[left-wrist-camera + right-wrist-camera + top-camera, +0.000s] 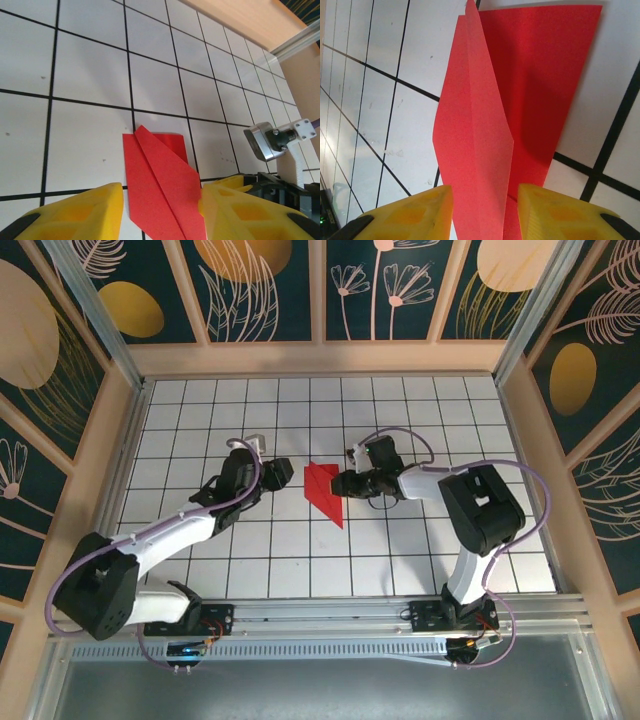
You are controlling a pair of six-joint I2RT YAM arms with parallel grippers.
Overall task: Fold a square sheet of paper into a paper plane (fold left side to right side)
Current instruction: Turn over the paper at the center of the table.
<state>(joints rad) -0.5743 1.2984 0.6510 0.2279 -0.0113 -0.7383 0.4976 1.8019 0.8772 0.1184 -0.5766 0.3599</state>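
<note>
While both arms reach in toward the middle of the table (400,560), the red paper (325,490) lies flat on the white grid between them. From above, its short straight edge faces the far wall. From there it tapers to a sharp point aimed at the near edge, leaning a little to the right, so the long axis runs far to near on a slight diagonal.

The left end effector (285,475) sits just beside the paper's left edge. In its wrist view the end effector (160,220) has its yellow fingers (75,215) spread apart and nothing pinched, with the paper (160,185) lying in the gap. The right end effector (343,483) is up against the opposite edge (whether it touches, the overhead cannot say). In its own camera the end effector (485,210) is released too, jaws apart. There the paper (520,100) shows a lighter folded flap lying over a darker, shaded layer, the crease following the length.
</note>
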